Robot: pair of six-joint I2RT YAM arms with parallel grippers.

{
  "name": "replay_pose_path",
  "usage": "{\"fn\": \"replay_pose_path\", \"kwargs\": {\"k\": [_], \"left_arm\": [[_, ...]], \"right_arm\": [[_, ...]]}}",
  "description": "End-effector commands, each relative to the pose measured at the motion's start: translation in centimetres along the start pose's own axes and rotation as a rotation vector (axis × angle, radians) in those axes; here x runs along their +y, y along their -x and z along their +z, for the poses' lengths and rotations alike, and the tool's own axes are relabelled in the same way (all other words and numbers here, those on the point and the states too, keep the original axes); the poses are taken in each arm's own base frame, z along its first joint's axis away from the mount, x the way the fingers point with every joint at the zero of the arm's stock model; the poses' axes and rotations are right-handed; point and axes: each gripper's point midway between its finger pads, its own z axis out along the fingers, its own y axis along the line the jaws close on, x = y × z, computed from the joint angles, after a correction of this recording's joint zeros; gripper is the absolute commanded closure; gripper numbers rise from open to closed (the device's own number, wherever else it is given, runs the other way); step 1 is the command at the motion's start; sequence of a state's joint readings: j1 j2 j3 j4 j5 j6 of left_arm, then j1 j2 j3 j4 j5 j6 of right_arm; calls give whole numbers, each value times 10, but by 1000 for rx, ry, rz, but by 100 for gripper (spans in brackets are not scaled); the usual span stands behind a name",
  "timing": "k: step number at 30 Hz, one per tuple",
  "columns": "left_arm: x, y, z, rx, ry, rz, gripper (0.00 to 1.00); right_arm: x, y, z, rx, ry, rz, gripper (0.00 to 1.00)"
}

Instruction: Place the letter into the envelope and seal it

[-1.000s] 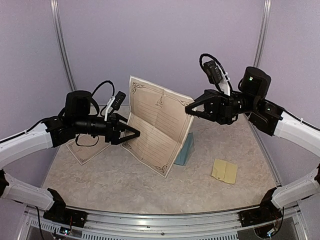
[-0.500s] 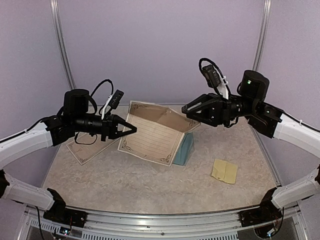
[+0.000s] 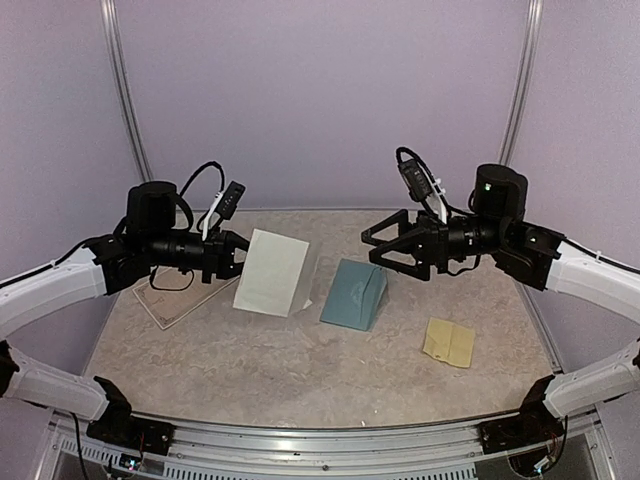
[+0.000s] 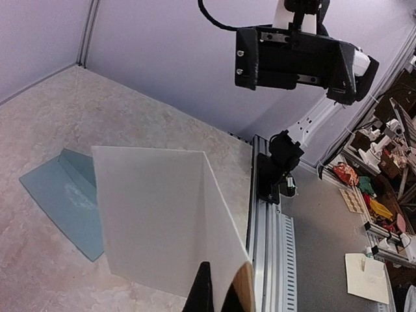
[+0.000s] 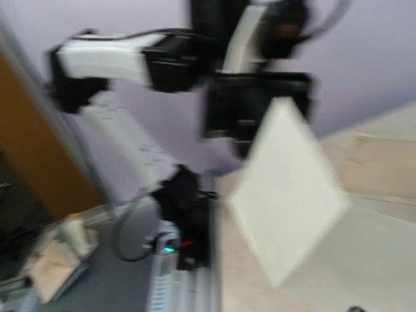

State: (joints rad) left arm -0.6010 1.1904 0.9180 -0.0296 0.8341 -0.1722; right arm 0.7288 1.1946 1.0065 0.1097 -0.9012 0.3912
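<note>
The letter (image 3: 272,272) is folded in half with its blank pale back outward, and its lower edge hangs well above the table. My left gripper (image 3: 238,258) is shut on the letter's left edge. The left wrist view shows the fingertips (image 4: 207,292) pinching the fold of the letter (image 4: 156,221). The teal-blue envelope (image 3: 352,293) lies on the table just right of the letter, and the left wrist view has the envelope (image 4: 62,198) behind the sheet. My right gripper (image 3: 377,247) hangs open above the envelope's far edge and holds nothing. The right wrist view is blurred and shows the letter (image 5: 289,188) with my left arm and the table behind it.
A small yellow-tan sticker sheet (image 3: 449,342) lies on the table at the right. Another tan printed sheet (image 3: 172,300) lies under the left arm. Purple walls close the back and sides. A metal rail (image 3: 320,440) runs along the near edge.
The right gripper let go of the letter, opened and moved lower. The spread letter folded shut and dropped lower in the left gripper, which closed on it. The envelope is uncovered.
</note>
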Motion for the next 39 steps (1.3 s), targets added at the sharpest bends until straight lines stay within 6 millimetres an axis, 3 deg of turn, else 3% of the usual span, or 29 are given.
{"fn": "replay_pose_path", "kwargs": {"k": [1, 7, 11, 18, 22, 26, 32, 35, 39], "left_arm": [[-23, -11, 10, 63, -70, 35, 100], [-52, -35, 25, 173, -207, 21, 100], [-58, -48, 34, 231, -242, 4, 100], [-65, -48, 33, 233, -279, 4, 100], [-66, -47, 32, 228, -281, 8, 100], [-63, -44, 30, 220, -271, 6, 100], [-58, -34, 23, 177, -257, 14, 100], [-57, -33, 22, 171, -253, 13, 100], [-51, -35, 24, 177, -225, 9, 100]], "right_arm": [[-28, -9, 6, 53, -163, -27, 10], [-24, -26, 33, 172, -116, -72, 6], [-12, -39, 52, 243, -15, -75, 6], [-9, -77, 69, 363, 58, -3, 11], [3, -92, 71, 396, 137, 37, 17], [10, -100, 69, 413, 174, 62, 34], [10, -117, 64, 439, 169, 104, 48], [8, -120, 64, 439, 160, 116, 71], [8, -115, 62, 413, 140, 105, 95]]}}
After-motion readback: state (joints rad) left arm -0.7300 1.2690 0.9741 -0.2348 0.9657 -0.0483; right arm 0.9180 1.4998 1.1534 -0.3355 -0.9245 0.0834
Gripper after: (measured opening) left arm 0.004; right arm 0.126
